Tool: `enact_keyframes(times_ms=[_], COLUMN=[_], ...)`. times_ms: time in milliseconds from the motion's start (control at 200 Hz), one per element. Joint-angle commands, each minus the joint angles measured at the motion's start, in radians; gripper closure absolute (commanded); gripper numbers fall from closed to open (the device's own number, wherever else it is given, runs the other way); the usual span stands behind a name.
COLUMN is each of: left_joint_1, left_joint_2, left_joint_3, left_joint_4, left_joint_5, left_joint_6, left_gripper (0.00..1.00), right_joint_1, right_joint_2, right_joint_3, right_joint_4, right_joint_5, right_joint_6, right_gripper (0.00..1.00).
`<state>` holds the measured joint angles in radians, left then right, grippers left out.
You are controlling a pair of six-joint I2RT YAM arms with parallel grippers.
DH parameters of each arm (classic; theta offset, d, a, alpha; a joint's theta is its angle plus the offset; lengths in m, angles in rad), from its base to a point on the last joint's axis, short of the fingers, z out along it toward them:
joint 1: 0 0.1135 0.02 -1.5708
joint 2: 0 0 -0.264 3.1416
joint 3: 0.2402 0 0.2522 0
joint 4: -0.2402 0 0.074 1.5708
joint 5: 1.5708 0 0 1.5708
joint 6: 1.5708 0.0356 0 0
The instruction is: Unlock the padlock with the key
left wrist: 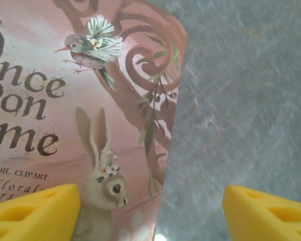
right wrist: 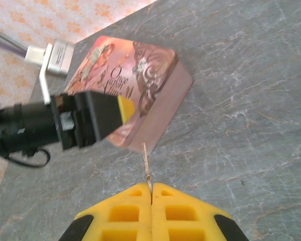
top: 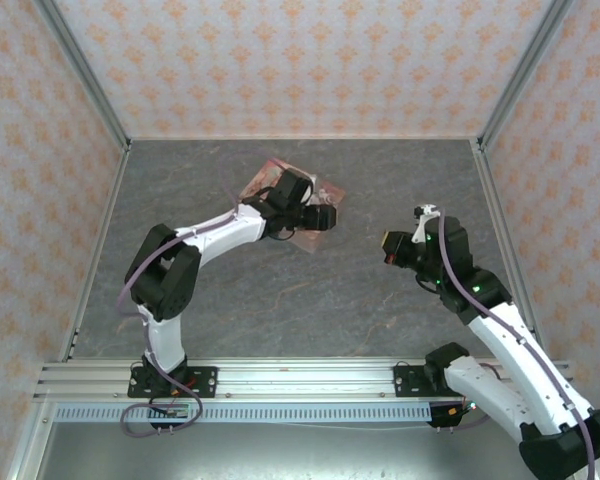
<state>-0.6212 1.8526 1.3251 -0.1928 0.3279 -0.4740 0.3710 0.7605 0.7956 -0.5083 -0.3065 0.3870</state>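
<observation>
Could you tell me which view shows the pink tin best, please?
The right wrist view: the pink tin shows lid and side wall, partly behind the left end effector. The left wrist view crops to its printed lid; the top external view has it small, mostly covered.

Lab test booth, wallpapered panels [top: 300, 60], aluminium rail [top: 300, 378]

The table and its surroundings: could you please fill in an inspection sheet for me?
Surface: grey marbled table, flat.
Job's things: key pinched in right gripper, tip toward the tin.
Clutter: tin lying flat, lid up.
Grippers: left gripper open over tin's edge; right gripper shut on key.
Cables: left-arm cable and right-arm cable run along the links.
Surroundings: patterned walls; metal rail at near edge.
</observation>
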Motion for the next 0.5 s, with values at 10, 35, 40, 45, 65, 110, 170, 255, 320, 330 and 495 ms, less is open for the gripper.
enact_keyframes(times_ms=[10, 35, 40, 45, 65, 110, 170, 255, 320, 330, 495], left_joint_1=[-0.068, -0.082, -0.085, -0.087, -0.099, -0.122, -0.146, -0.166, -0.169, -0.169, -0.172], left_joint_2=[-0.035, -0.041, -0.042, -0.043, -0.047, -0.050, -0.048, -0.031, -0.006, -0.001, 0.097], left_joint_3=[-0.080, -0.090, -0.092, -0.093, -0.098, -0.106, -0.108, -0.095, -0.063, -0.056, 0.064], left_joint_4=[-0.025, -0.021, -0.020, -0.019, -0.016, -0.010, 0.004, 0.037, 0.042, 0.040, 0.021], left_joint_5=[-0.020, -0.025, -0.026, -0.027, -0.028, -0.035, -0.035, -0.021, -0.014, -0.012, 0.021], left_joint_6=[-0.054, -0.084, -0.087, -0.089, -0.094, -0.108, -0.129, -0.157, -0.167, -0.168, -0.161], left_gripper=[0.24, 0.24, 0.24, 0.24, 0.24, 0.24, 0.24, 0.24, 0.24, 0.24, 0.24], right_joint_1=[-0.053, -0.061, -0.063, -0.065, -0.069, -0.078, -0.082, -0.083, -0.082, -0.083, -0.083], right_joint_2=[-0.022, -0.024, -0.024, -0.024, -0.025, -0.025, -0.027, -0.027, -0.027, -0.027, -0.027], right_joint_3=[-0.002, -0.002, -0.002, -0.002, -0.003, -0.004, -0.009, -0.023, -0.032, -0.033, -0.038], right_joint_4=[-0.035, -0.035, -0.035, -0.035, -0.035, -0.033, -0.022, 0.004, 0.014, 0.015, -0.006], right_joint_5=[-0.060, -0.064, -0.065, -0.067, -0.071, -0.078, -0.083, -0.094, -0.097, -0.097, -0.071], right_joint_6=[-0.032, -0.035, -0.035, -0.035, -0.039, -0.048, -0.055, -0.057, -0.053, -0.052, -0.052], right_gripper=[1.00, 1.00, 1.00, 1.00, 1.00, 1.00, 1.00, 1.00, 1.00, 1.00, 1.00])
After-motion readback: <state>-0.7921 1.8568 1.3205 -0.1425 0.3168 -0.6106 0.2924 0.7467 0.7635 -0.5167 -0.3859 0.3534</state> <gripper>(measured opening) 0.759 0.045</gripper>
